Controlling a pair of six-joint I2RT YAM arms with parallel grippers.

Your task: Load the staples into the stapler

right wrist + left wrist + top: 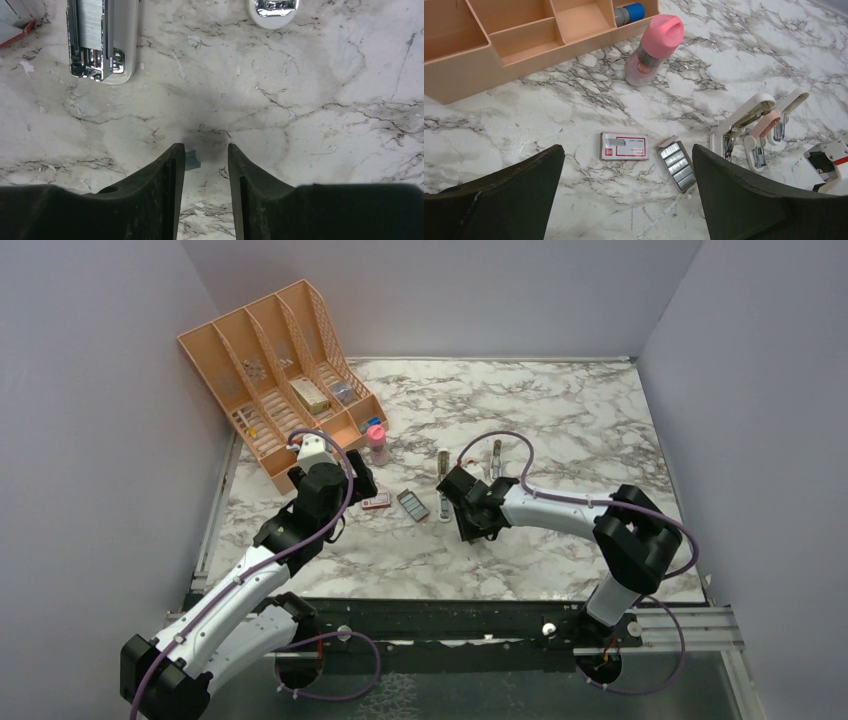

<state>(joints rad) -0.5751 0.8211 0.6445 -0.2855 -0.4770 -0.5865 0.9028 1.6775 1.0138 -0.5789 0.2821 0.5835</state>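
One tray of staples [678, 163] is seen on the table [734, 55] between the wide-spread fingers of the left gripper [628, 187], one sleeve [624, 146] just beside it. The right gripper [205, 165] is held narrowly parted near two opened staplers [444, 484].

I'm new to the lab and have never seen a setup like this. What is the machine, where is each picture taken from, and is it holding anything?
Two robot arms are bolted at a marble table's near edge. One picture looks down from above; the others come from a camera on each wrist. The left gripper hangs wide open above the staples in their tray, their red-and-white sleeve alongside. Two opened staplers, a pink-capped bottle and an orange organizer also sit there. The right gripper is partly open; a small grey piece shows beside its finger, grasp uncertain.
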